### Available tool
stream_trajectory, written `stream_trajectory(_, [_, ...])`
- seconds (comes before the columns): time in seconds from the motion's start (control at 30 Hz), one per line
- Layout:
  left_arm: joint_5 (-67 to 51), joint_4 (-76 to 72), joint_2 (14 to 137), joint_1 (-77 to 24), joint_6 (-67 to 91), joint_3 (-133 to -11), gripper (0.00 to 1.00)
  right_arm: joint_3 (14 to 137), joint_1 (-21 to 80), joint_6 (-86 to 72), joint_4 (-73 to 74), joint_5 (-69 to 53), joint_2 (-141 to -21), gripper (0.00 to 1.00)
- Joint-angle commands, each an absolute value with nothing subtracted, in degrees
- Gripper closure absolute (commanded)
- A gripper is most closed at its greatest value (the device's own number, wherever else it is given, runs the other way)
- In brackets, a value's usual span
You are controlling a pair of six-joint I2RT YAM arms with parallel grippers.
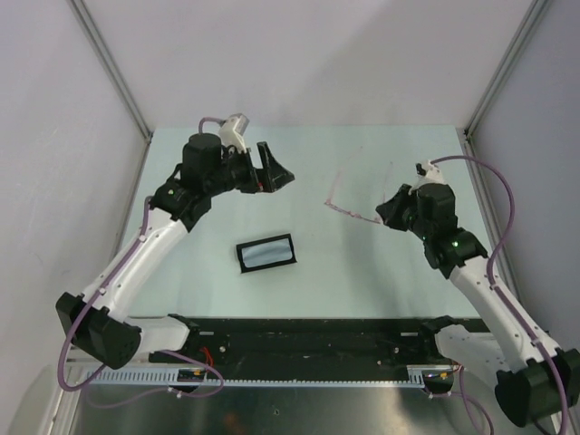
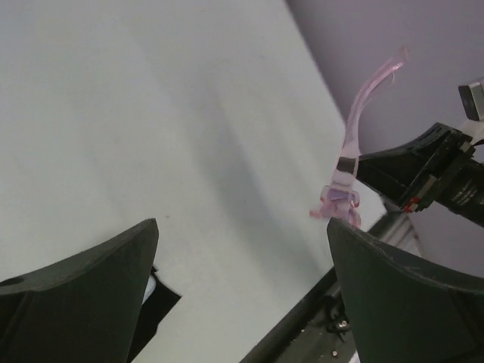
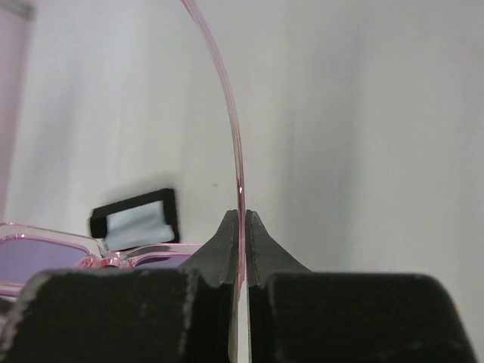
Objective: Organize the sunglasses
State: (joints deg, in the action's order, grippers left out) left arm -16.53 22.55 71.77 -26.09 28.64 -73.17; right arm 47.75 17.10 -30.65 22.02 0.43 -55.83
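Pinches sunglasses [image 3: 237, 151] temple in right tool [image 3: 240, 221]; holds left tool [image 1: 275, 169] gaping, apart, over table [image 1: 381, 272] with black case [image 1: 266, 253] and cloth [image 1: 268, 254].

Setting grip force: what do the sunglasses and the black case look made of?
The sunglasses: likely glossy translucent pink plastic; light passes through the thin temple arm, lenses tinted purple. The black case: matte, no glare; plastic or fabric-covered, cannot tell.

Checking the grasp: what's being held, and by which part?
The right gripper pinches the pink-framed, purple-lensed sunglasses by one slim temple arm; the left gripper holds nothing.
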Motion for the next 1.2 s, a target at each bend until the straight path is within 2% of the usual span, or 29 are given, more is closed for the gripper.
stream_trajectory(0.0, [-30.74, 21.18, 72.51, -25.75, 28.57, -78.04, 0.0, 50.27, 21.61, -19.71, 9.16, -5.7, -49.94, 1.0])
stream_trajectory(0.27, [-47.17, 19.52, 68.56, -25.75, 23.21, -82.09, 0.0, 54.4, 23.81, -13.89, 2.65, -21.07, -47.02, 1.0])
stream_trajectory(0.57, [-67.92, 15.03, 63.37, -26.45, 18.9, -79.37, 0.0, 58.71, 25.57, -16.96, -4.38, -28.9, -50.0, 1.0])
stream_trajectory(1.17, [-69.7, 13.36, 66.45, -31.11, 27.95, -74.8, 0.0, 62.75, 38.67, -2.9, -11.96, -22.24, -55.46, 1.0])
